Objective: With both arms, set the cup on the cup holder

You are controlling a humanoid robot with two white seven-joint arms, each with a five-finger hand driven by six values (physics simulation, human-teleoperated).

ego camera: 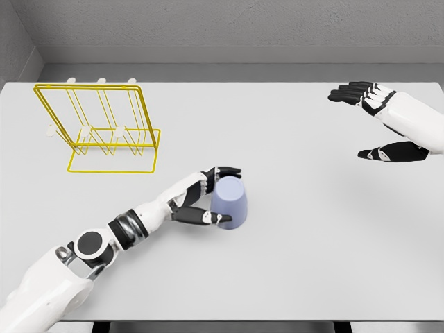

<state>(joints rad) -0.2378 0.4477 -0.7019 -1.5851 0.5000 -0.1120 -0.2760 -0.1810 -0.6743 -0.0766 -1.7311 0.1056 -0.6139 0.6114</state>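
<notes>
In the upper left of the frame the yellow wire cup holder (104, 128) stands on the white table (291, 229). Lower centre, the left hand (206, 201) wraps its fingers around the lavender cup (232, 202), which stands upside down, long axis vertical, narrow base upward. At the upper right the right hand (381, 121) hovers, fingers spread wide.

I see my left hand (208, 198) with fingers (225, 171) around the lavender cup (232, 202) on the bench (291, 263), yellow wire cup holder (104, 128) far left, right hand (385, 121) spread apart
</notes>
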